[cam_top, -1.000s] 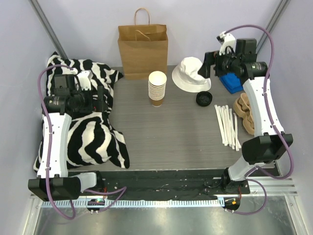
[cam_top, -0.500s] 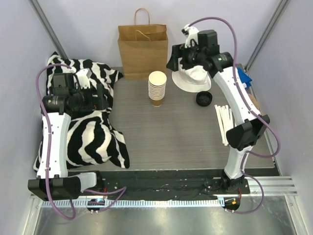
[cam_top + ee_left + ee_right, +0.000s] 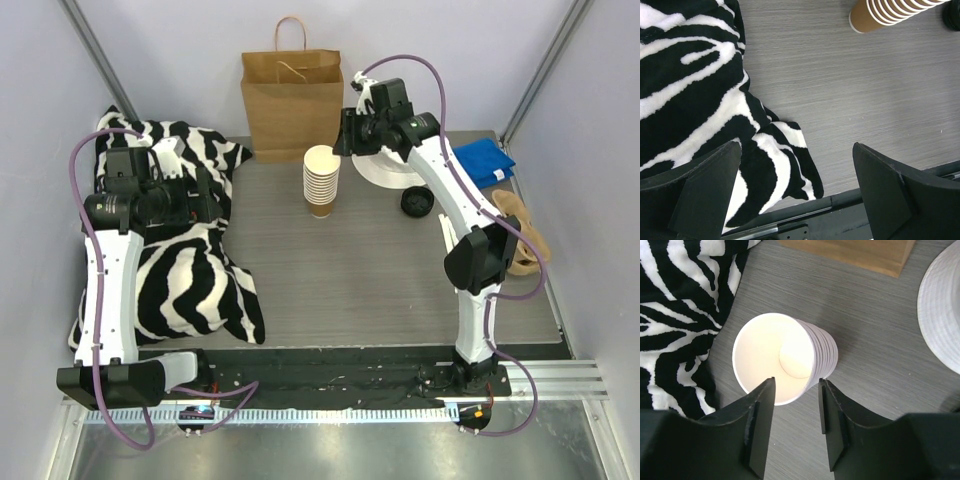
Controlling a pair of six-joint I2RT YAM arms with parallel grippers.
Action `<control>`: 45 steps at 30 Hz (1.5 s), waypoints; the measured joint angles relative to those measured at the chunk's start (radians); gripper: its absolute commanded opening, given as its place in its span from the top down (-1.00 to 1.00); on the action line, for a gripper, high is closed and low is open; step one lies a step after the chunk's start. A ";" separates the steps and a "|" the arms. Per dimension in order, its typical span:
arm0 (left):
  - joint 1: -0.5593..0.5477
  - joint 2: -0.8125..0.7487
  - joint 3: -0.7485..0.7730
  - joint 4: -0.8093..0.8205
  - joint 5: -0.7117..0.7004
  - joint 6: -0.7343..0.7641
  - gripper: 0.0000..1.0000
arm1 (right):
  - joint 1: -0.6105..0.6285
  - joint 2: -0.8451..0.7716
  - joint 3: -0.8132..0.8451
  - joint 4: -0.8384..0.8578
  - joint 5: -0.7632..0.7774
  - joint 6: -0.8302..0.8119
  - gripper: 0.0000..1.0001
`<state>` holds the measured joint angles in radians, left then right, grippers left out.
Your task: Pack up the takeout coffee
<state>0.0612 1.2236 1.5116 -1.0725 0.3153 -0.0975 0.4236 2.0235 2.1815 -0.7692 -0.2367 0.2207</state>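
Observation:
No lidded takeout coffee shows in any view. A tall stack of lidless paper cups [image 3: 321, 180] stands mid-table, and a loose black lid [image 3: 417, 203] lies to its right. My right gripper [image 3: 345, 135] hovers just right of and above the stack. In the right wrist view the top cup's white inside [image 3: 785, 357] sits just beyond the fingertips, and the right gripper [image 3: 796, 390] stands part open with nothing between its fingers. My left gripper [image 3: 796, 165] is wide open over the blanket's edge, holding nothing. The stack's brown base [image 3: 890, 12] shows at the top right of the left wrist view.
A brown paper bag [image 3: 292, 100] stands upright at the back, behind the cups. A white bucket hat [image 3: 390, 165] lies right of the stack. A zebra blanket [image 3: 170, 260] covers the left side. A blue cloth [image 3: 482, 160] and a pulp cup carrier [image 3: 520, 235] sit at the far right.
The right arm swung left from the far right corner, past the hat, to above the cup stack, and its jaws narrowed. The left arm stayed still.

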 measured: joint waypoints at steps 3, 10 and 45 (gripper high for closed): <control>0.000 -0.001 0.000 0.000 -0.001 -0.003 -1.00 | 0.001 0.017 0.003 0.001 0.002 0.016 0.14; 0.000 -0.013 -0.003 0.003 -0.007 -0.007 -0.99 | 0.001 0.063 0.008 0.005 0.004 0.043 0.24; 0.000 -0.021 -0.029 0.007 -0.045 -0.027 -0.99 | -0.013 0.084 0.068 0.013 -0.015 0.159 0.98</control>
<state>0.0612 1.2022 1.4822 -1.0653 0.2703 -0.1246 0.4103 2.1075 2.2498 -0.7559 -0.2520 0.3794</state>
